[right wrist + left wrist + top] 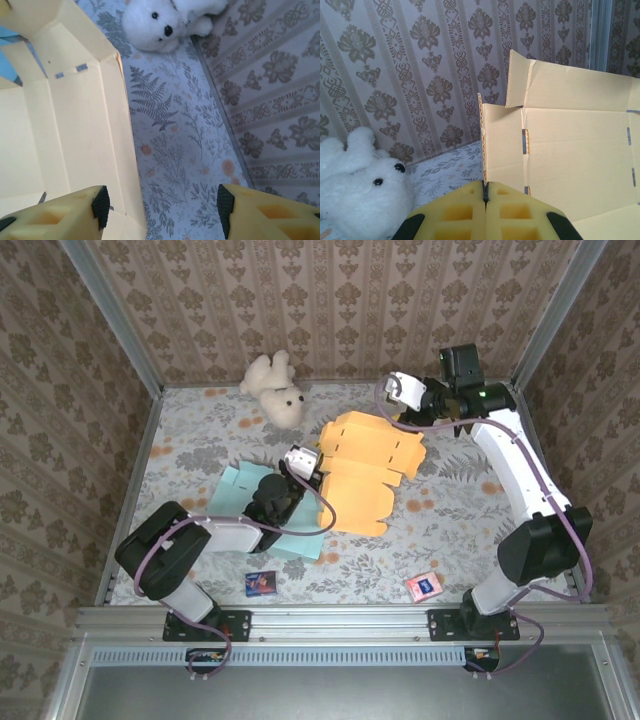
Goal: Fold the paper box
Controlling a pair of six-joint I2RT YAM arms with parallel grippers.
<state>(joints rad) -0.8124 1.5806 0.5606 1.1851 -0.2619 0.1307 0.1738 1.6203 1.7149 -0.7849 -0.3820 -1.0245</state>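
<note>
While left fingers [455,212] tight on one paper box [575,145], right fingers [60,212] apart; two cards [260,583] [423,586].

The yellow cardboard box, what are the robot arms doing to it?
Two robot arms are folding a flat yellow cardboard box. The left gripper is shut on the edge of one raised flap. The right gripper is open at the box's far edge. The box isn't folded up yet.
</note>
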